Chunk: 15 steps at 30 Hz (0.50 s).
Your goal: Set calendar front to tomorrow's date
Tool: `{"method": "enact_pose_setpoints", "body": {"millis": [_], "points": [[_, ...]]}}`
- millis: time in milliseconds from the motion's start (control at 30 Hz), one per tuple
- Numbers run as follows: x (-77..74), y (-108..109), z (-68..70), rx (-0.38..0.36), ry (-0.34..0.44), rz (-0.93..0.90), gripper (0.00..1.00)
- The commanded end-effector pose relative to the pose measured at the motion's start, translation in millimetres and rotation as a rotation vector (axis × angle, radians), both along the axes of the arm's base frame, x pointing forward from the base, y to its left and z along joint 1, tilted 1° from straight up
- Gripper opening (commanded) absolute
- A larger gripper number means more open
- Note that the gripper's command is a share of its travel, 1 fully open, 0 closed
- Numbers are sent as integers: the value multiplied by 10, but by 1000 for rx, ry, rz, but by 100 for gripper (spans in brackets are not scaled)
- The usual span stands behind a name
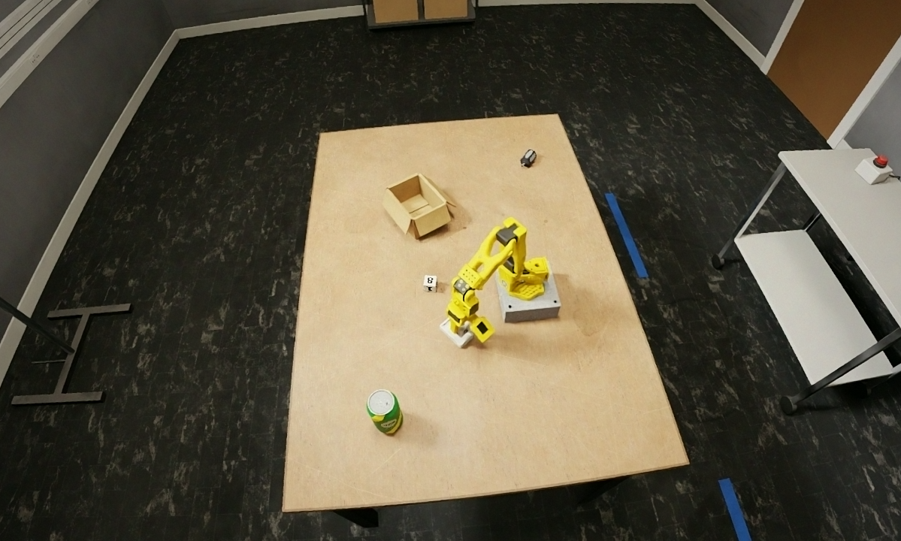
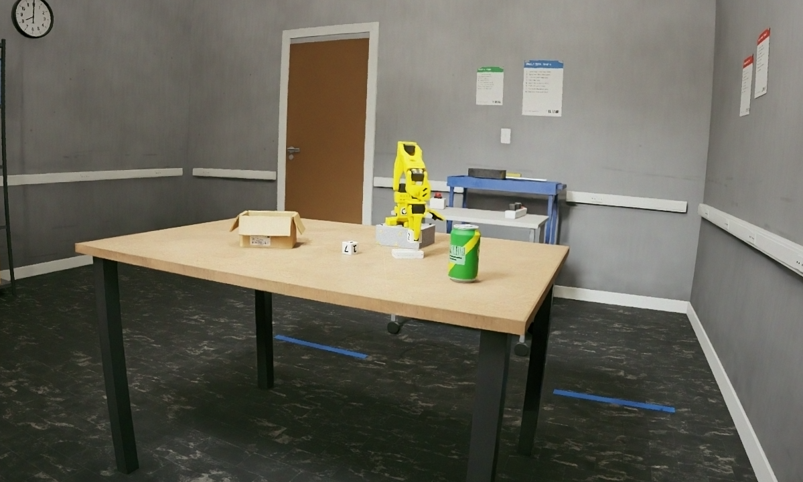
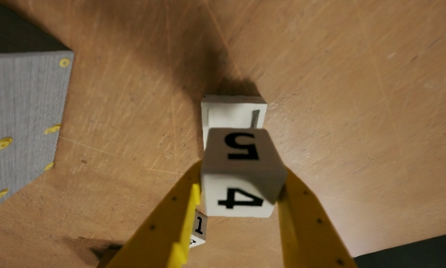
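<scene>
A digit cube (image 3: 241, 173) is being held clamped in the gripper (image 3: 237, 208) above the tray (image 3: 233, 112) at 12 o'clock; lowering flat into it is judged next.

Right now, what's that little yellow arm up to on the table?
It is changing the date on a block calendar. Its hand is shut on a white number cube, with the 5 and 4 faces in view, held just above the white tray on the table. The second cube sits loose on the table, off to one side. A can and an open cardboard box stand farther off, untouched.
</scene>
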State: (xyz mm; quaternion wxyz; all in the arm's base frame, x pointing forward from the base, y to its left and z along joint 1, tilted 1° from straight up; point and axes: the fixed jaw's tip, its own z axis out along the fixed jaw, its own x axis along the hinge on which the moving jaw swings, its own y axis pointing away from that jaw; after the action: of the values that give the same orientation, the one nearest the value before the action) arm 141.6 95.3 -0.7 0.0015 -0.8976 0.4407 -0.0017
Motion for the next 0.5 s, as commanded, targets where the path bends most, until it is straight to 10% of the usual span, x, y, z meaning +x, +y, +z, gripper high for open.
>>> {"method": "enact_pose_setpoints", "body": {"millis": [0,467], "points": [[-35,-35,-50,-13,21,-15,0],[-37,-40,-98,-13,21,-16,0]]}}
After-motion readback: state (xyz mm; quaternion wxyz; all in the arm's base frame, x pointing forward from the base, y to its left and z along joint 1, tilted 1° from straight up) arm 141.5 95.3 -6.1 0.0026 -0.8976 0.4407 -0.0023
